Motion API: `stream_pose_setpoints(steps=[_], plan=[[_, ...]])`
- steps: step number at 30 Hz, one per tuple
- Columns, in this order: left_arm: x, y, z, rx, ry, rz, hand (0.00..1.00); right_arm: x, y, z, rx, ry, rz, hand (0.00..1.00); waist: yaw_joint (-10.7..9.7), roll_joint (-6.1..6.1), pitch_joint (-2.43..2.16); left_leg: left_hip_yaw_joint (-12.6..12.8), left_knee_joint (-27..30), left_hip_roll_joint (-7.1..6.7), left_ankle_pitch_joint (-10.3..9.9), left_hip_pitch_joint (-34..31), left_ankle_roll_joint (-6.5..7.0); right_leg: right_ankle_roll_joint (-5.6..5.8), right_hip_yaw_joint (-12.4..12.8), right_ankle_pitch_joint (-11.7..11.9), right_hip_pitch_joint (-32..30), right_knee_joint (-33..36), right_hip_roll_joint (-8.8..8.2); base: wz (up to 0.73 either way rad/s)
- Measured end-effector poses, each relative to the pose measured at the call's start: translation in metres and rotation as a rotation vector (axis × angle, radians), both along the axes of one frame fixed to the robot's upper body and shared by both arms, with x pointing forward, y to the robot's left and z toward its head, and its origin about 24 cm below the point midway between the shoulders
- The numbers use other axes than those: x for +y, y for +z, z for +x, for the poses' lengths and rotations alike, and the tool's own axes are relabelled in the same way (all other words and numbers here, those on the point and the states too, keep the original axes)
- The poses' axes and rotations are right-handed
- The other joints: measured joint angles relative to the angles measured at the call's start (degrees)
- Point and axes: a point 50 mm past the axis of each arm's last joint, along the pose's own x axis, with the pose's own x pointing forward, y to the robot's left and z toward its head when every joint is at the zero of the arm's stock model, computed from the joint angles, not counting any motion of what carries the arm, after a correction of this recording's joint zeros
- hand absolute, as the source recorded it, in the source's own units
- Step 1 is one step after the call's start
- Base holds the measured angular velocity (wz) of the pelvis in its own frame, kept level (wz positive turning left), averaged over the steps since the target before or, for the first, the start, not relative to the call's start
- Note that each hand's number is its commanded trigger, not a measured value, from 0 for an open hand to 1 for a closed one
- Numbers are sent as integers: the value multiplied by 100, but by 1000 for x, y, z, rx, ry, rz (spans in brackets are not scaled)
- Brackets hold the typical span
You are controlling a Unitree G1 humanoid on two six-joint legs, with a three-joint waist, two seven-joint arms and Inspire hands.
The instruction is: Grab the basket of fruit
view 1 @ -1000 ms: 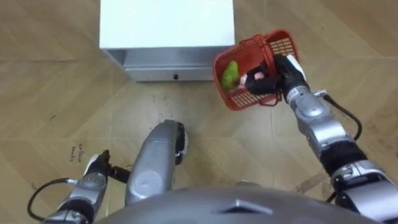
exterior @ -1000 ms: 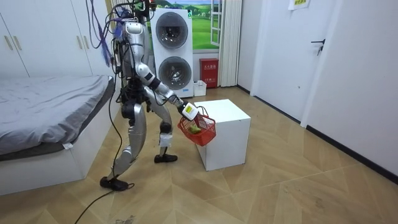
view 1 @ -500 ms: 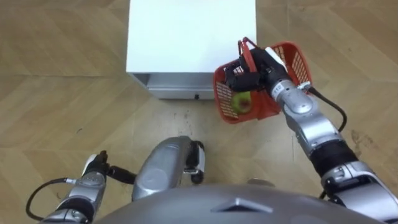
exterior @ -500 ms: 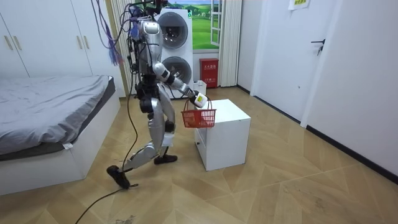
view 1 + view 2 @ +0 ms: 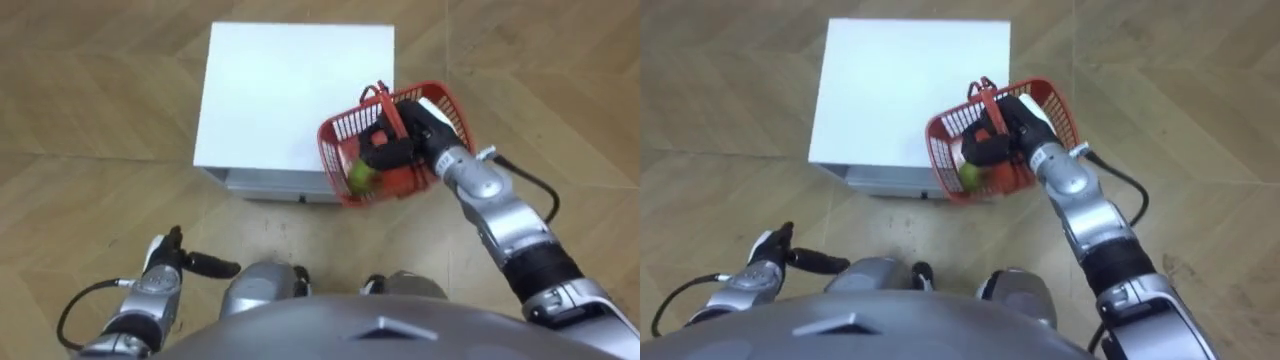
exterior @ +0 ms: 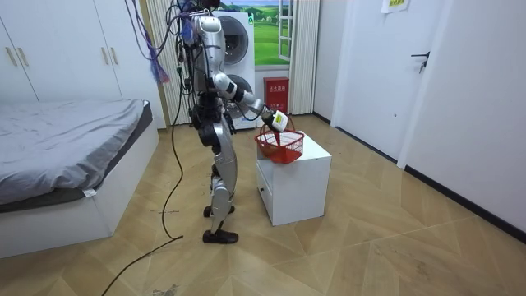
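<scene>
Basket (image 5: 345, 128) hangs below right hand (image 5: 398, 150), fingers curled round its handle (image 5: 384, 98), over near corner of white cabinet (image 5: 285, 90); left hand (image 5: 160, 272) slack, well apart

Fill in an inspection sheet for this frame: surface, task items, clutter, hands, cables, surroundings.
Surface: white cabinet, top bare; wooden floor around it.
Job's things: red basket held over the cabinet's near right corner, green fruit inside; whether it touches the top cannot be told.
Clutter: nothing seen.
Hands: right hand curled round the basket's handle; left hand low at the robot's side, open, empty.
Cables: nothing seen beyond the robot's own.
Surroundings: bed, stacked washing machines, closed door.
</scene>
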Motion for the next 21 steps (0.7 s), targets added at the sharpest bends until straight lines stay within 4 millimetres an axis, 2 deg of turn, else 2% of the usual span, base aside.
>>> stream_pose_setpoints(steps=[2, 5, 9, 16, 21], plan=[[0, -2, -11, 25, 8, -1, 0, 2, 4, 2, -15, -2, 27, 100, 15, -71, -3, -102, -127, 31, 18, 149, -32, -11, -128, 18, 262, -241, 59, 28], [0, -2, -12, 26, 9, 1, 0, 4, 3, 1, -9, 4, 30, 100, 85, -147, 4, -158, -274, 46, 28, 264, -49, -10, -206, 36, 469, -491, 119, 20], [0, -1, -11, 10, 9, 2, 0, 8, 1, -2, -4, 22, 35, 100, 73, -186, 24, -238, -340, 27, 28, 349, -49, 11, -334, 92, 681, -736, 161, 13], [6, 1, -10, -15, 14, 11, 0, 10, 3, 0, -30, 1, 34, 100, 161, -324, 71, -342, -518, 14, 29, 443, -49, 31, -344, 105, 732, -834, 181, 3], [7, 1, -11, -22, 15, -4, 0, 12, 11, 9, -76, -2, 36, 100, 244, -343, 67, -406, -577, 6, 29, 440, -49, 31, -353, 105, 740, -897, 189, 3]])
